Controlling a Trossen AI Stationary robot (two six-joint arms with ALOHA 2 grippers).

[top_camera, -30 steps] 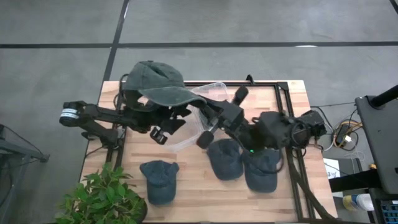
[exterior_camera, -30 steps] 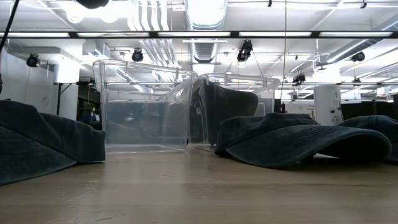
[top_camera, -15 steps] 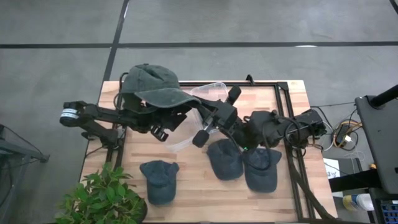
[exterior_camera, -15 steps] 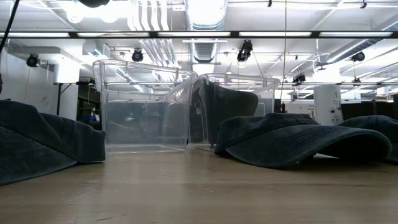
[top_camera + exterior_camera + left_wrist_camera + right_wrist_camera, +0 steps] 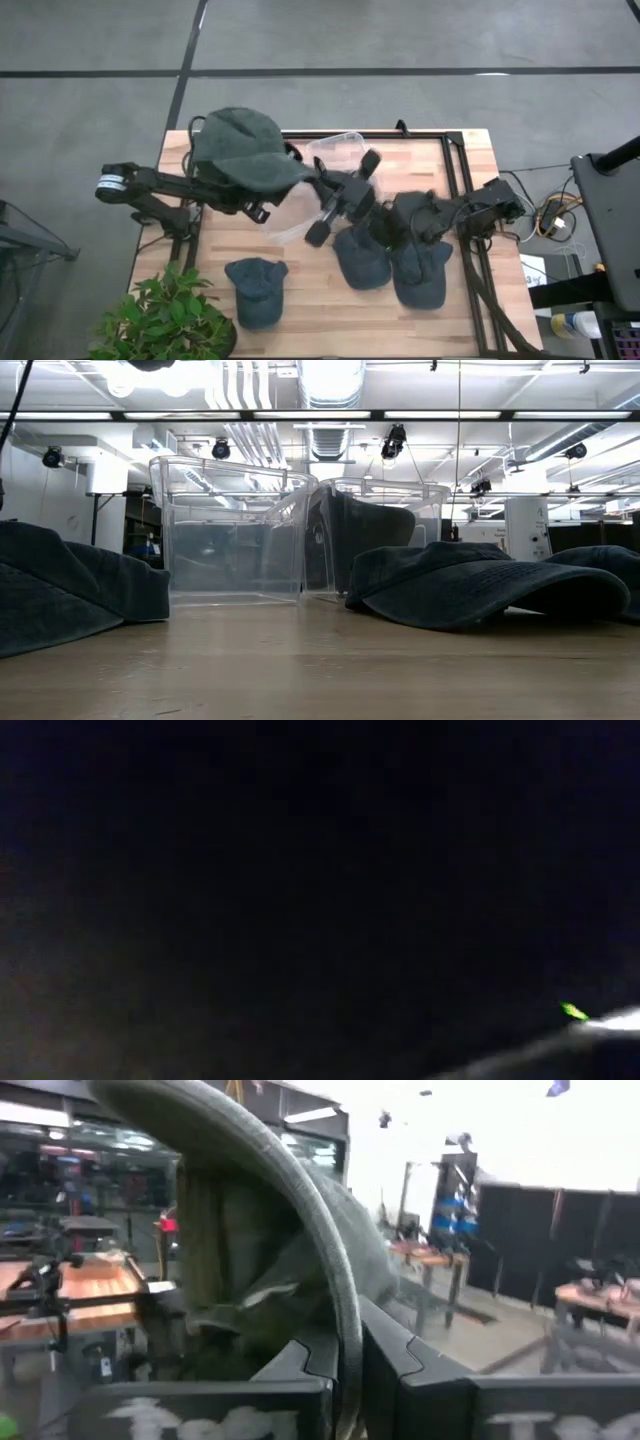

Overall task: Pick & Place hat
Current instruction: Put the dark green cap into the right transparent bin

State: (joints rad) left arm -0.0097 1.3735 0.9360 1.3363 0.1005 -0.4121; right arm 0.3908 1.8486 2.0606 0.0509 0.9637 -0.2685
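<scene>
A grey-green hat (image 5: 238, 145) is up in the air above the table's left far part, over a clear bin (image 5: 300, 215). My right gripper (image 5: 312, 186) reaches in from the right and is shut on the hat's brim; its wrist view shows the brim (image 5: 300, 1210) arching up from between the fingers. My left arm (image 5: 160, 188) stretches in from the left, and its gripper is hidden under the hat; its wrist view is dark. Three dark blue hats (image 5: 256, 290) (image 5: 360, 256) (image 5: 420, 272) lie on the table, brims down. My right gripper pinches the hat's brim at its curved edge (image 5: 347, 1342) between the two fingers (image 5: 300, 1372), coming roughly level from the table's right. The hat is lifted clear of the table, its crown (image 5: 240, 1230) beyond the fingers and its brim on edge.
Two clear bins (image 5: 230, 530) (image 5: 385, 525) stand side by side at mid-table; the right one has something dark in it. A potted plant (image 5: 170, 318) fills the near left corner. A black frame rail (image 5: 466, 230) runs along the table's right side.
My right gripper has moved down a little, still shut on the brim. The hat went with it and now covers more of my left arm's end. The hats on the table and the bins have stayed put.
</scene>
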